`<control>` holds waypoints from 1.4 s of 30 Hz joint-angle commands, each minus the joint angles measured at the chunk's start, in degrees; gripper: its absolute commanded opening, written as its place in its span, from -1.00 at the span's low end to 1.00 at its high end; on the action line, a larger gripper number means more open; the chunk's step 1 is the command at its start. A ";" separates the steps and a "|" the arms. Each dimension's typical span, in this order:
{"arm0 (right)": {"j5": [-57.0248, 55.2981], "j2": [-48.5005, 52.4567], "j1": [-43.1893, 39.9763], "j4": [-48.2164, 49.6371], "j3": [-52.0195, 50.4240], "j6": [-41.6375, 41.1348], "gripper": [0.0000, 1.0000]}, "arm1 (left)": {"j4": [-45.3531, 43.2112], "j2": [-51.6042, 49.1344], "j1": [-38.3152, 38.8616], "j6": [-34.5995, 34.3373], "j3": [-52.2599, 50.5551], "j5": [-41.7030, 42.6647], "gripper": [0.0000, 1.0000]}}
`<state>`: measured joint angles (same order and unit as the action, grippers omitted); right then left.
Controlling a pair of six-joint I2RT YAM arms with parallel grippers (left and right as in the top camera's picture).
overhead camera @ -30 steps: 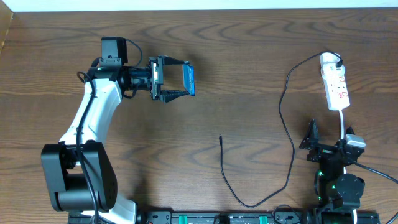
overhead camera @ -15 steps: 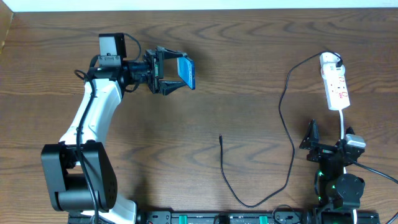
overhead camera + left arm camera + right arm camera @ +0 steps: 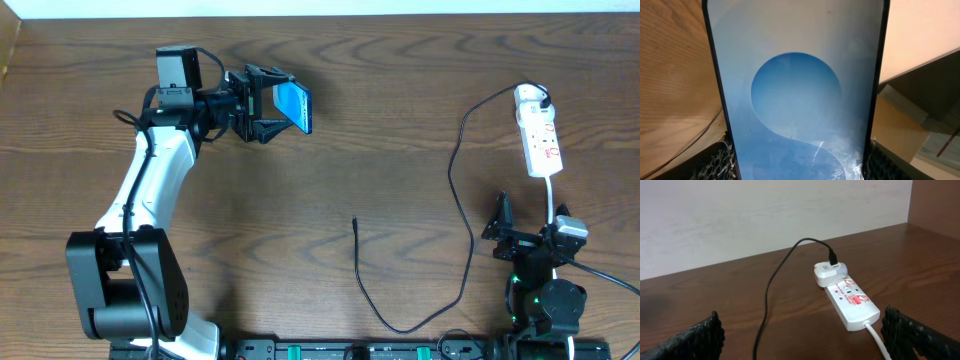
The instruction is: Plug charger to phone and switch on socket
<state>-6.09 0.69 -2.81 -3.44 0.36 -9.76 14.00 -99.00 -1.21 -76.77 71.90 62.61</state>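
My left gripper (image 3: pixel 268 104) is shut on the phone (image 3: pixel 293 106), a slim black-edged slab with a bright blue screen, held tilted above the table at the back left. The phone fills the left wrist view (image 3: pixel 795 100), gripped between both fingers (image 3: pixel 717 162). The charger cable (image 3: pixel 455 190) is thin and black; its connector tip (image 3: pixel 355 222) lies loose mid-table and its far end is plugged into a white adapter on the socket (image 3: pixel 538 132) at the back right. My right gripper (image 3: pixel 528 238) is open and empty near the front edge. The socket (image 3: pixel 850 300) and charger cable (image 3: pixel 771 287) show ahead of it.
The socket's white cord (image 3: pixel 551 198) runs toward the right arm's base. A pale wall (image 3: pixel 765 215) stands behind the wooden table's far edge. The charger cable loops near the front edge (image 3: pixel 405 328).
My left gripper has carried the phone a little toward the back of the table and turned it, so more of the blue screen faces up. The right arm and cable have not moved.
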 commanded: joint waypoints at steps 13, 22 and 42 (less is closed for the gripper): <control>-2.43 -0.31 0.44 4.66 -0.04 0.44 0.98 | -0.44 1.38 0.02 0.20 0.35 0.76 -0.85; -4.09 -0.07 0.44 10.43 0.83 0.37 0.99 | -0.44 1.38 0.02 0.20 0.35 0.74 -0.85; 18.29 69.92 -0.83 -1.11 53.44 -1.31 0.99 | -0.42 1.38 0.02 0.15 0.35 -2.36 -0.85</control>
<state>1.74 62.06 -3.53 -1.26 43.97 -9.54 13.87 -98.98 -1.21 -76.71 71.83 61.47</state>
